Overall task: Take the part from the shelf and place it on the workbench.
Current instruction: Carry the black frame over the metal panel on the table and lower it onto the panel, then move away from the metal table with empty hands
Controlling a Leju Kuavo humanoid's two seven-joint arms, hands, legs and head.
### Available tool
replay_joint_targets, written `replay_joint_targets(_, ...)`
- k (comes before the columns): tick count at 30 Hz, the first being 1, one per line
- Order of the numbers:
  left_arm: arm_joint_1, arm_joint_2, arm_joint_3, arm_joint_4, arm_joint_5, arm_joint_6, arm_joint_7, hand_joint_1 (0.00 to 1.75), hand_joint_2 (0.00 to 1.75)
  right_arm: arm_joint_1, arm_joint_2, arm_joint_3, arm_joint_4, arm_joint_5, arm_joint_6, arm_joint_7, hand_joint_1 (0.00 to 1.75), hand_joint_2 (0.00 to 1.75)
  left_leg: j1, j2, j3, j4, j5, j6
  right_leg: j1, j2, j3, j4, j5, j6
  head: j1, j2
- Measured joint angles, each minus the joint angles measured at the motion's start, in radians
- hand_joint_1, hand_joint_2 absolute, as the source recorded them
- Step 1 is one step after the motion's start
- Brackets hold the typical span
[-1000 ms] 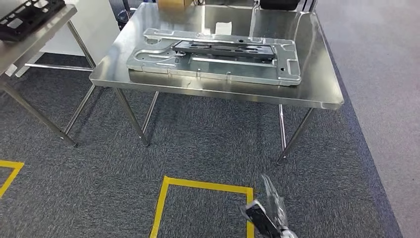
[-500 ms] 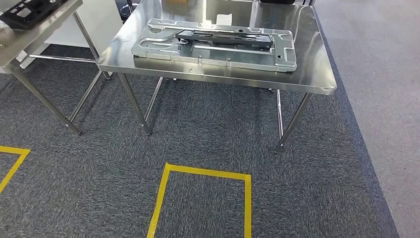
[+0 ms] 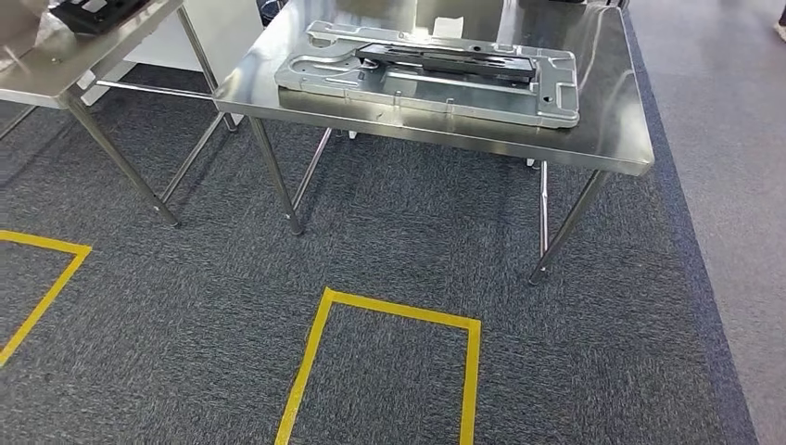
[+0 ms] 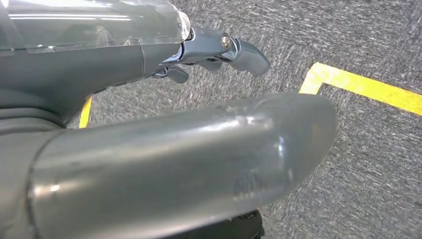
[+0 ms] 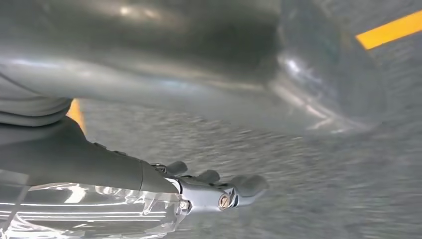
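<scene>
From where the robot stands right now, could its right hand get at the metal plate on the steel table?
Probably not yet. The right hand hangs empty over carpet, and the metal plate lies on the steel table across open floor. Nothing blocks the way; it would likely need to step closer.

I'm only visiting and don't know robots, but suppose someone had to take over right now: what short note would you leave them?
Left hand: holds nothing, fingers apart, hanging over the carpet.
Right hand: also holds nothing, fingers apart, hanging over the carpet.
A large metal plate with a black part on top lies on the steel table ahead. Another black part lies on the neighbouring table to the left.
Done: cannot tell whether a part has already been delivered.
Left: probably confirm that, then fetch or place as needed.
</scene>
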Motion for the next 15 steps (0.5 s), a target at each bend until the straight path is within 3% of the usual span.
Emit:
replay_joint_targets(1, 0.0, 0.0, 0.001, 0.0, 0.001, 0.0, -0.002, 0.0, 0.0, -0.003, 0.001, -0.008, 0.008, 0.004, -0.008, 0.042, 0.0, 0.0, 0.001, 0.012, -0.01, 0.02, -0.014, -0.004, -0.001, -0.012, -0.001, -0.003, 0.003, -0.009, -0.003, 0.0)
replay_joint_targets(3, -0.001, 0.0, 0.002, 0.0, 0.0, 0.0, -0.005, 0.0, 0.0, -0.006, 0.003, -0.019, 0.023, 0.024, -0.017, 0.111, 0.0, 0.0, 0.002, 0.049, -0.056, 0.12, -0.075, -0.012, 0.0, -0.038, -0.004, -0.006, 0.008, -0.021, -0.011, 0.0)
replay_joint_targets(5, -0.001, 0.0, 0.003, 0.0, -0.002, 0.0, -0.006, 0.0, 0.0, -0.006, 0.003, -0.022, 0.037, 0.054, -0.008, 0.151, 0.0, 0.0, 0.002, 0.065, -0.115, 0.249, -0.133, -0.017, 0.005, -0.064, -0.011, -0.005, 0.009, -0.025, -0.014, 0.0)
replay_joint_targets(6, 0.0, 0.001, 0.003, 0.0, -0.004, 0.001, -0.006, 0.0, 0.0, -0.006, 0.004, -0.021, 0.043, 0.071, 0.004, 0.163, 0.0, 0.0, 0.002, 0.068, -0.128, 0.281, -0.139, -0.018, 0.008, -0.076, -0.013, -0.004, 0.009, -0.026, -0.014, 0.0)
replay_joint_targets(7, 0.001, 0.002, 0.003, -0.001, -0.006, 0.002, -0.007, 0.0, 0.0, -0.006, 0.004, -0.019, 0.048, 0.088, 0.018, 0.172, 0.0, 0.0, 0.002, 0.07, -0.121, 0.274, -0.124, -0.017, 0.01, -0.087, -0.015, -0.002, 0.01, -0.026, -0.014, 0.0)
replay_joint_targets(8, 0.001, 0.003, 0.003, -0.001, -0.007, 0.003, -0.006, 0.0, 0.0, -0.007, 0.004, -0.016, 0.053, 0.106, 0.031, 0.182, 0.0, 0.0, 0.001, 0.076, -0.096, 0.229, -0.094, -0.014, 0.011, -0.098, -0.015, -0.001, 0.009, -0.026, -0.014, 0.0)
replay_joint_targets(10, -0.001, 0.007, 0.002, -0.002, -0.009, 0.007, -0.003, 0.0, 0.0, -0.009, 0.004, -0.004, 0.063, 0.145, 0.058, 0.208, 0.0, 0.0, -0.005, 0.111, -0.022, 0.086, -0.032, -0.003, 0.015, -0.118, -0.014, 0.003, 0.008, -0.024, -0.015, 0.0)
replay_joint_targets(11, -0.003, 0.009, 0.002, -0.003, -0.01, 0.009, -0.001, 0.0, 0.0, -0.01, 0.004, 0.004, 0.067, 0.163, 0.071, 0.223, 0.0, 0.0, -0.009, 0.127, 0.002, 0.035, -0.016, 0.003, 0.018, -0.128, -0.014, 0.004, 0.007, -0.02, -0.014, 0.0)
replay_joint_targets(13, -0.005, 0.011, 0.002, -0.004, -0.011, 0.014, 0.006, 0.0, 0.0, -0.012, 0.004, 0.019, 0.073, 0.195, 0.094, 0.248, 0.0, 0.0, -0.016, 0.134, 0.01, 0.0, -0.011, 0.013, 0.021, -0.146, -0.014, 0.005, 0.007, -0.011, -0.013, 0.0)
replay_joint_targets(15, 0.0, 0.011, 0.003, -0.005, -0.012, 0.018, 0.014, 0.0, 0.0, -0.016, 0.004, 0.033, 0.076, 0.214, 0.11, 0.266, 0.0, 0.0, -0.013, 0.115, 0.006, -0.005, -0.003, 0.024, 0.019, -0.148, -0.012, 0.007, 0.005, 0.0, -0.013, 0.0)
